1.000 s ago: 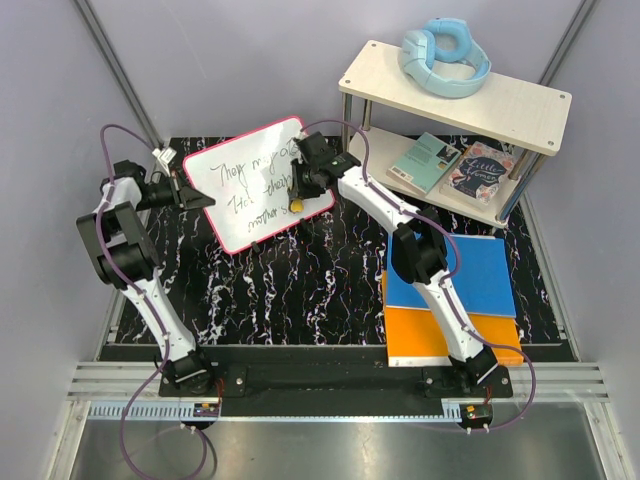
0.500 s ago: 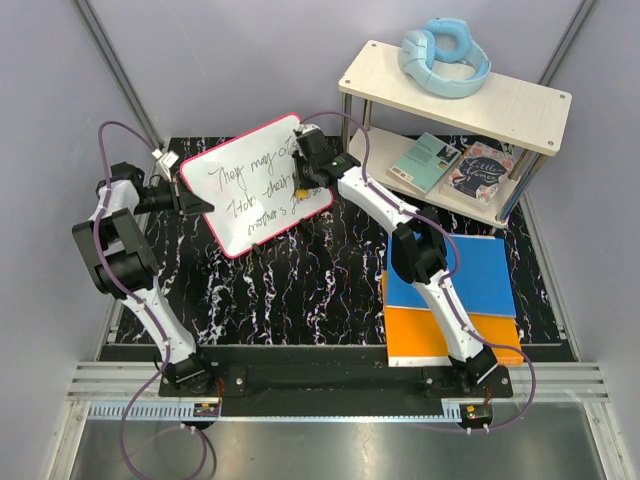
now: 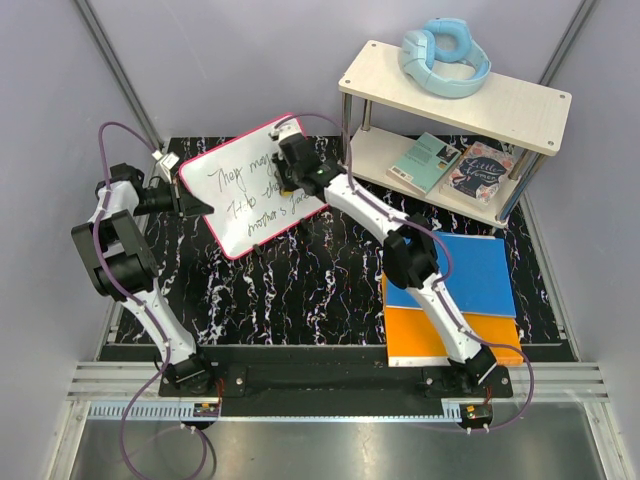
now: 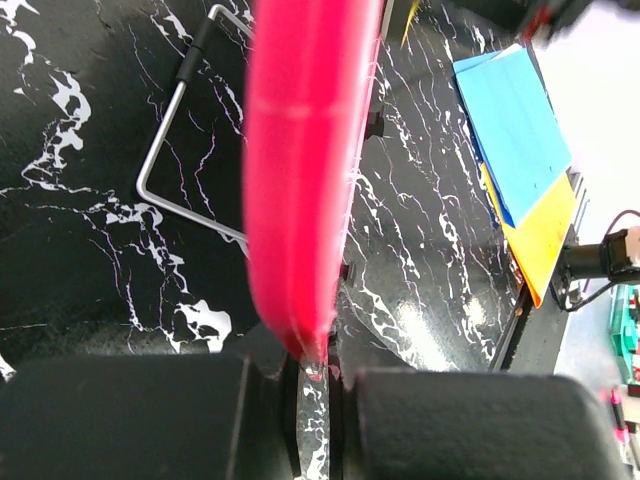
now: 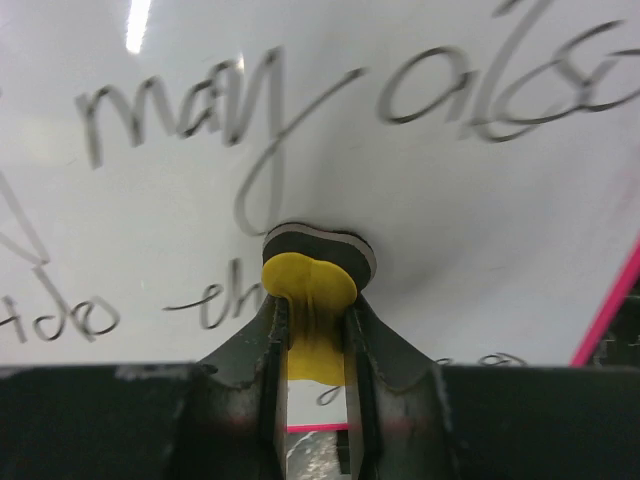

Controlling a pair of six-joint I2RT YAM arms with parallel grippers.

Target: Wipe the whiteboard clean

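Right gripper (image 5: 315,322) pinches a yellow eraser (image 5: 310,282) onto the whiteboard (image 3: 240,200), under "may". Left gripper (image 4: 320,372) apparently clamps its rim. The title on one of the nearby books (image 3: 425,162) reads "Little Women".

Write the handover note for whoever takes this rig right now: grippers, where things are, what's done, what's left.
Left gripper: shut on the pink rim of the whiteboard, holding it by its left edge, tilted above the table.
Right gripper: shut on the yellow eraser, whose dark pad is pressed against the board face between the lines of handwriting.
Done: board gripped, eraser in contact.
Left: nearly everything. Black writing shows above and left of the pad, and no wiped patch can be made out. Sweep the eraser across all the lines while the left arm steadies the board.
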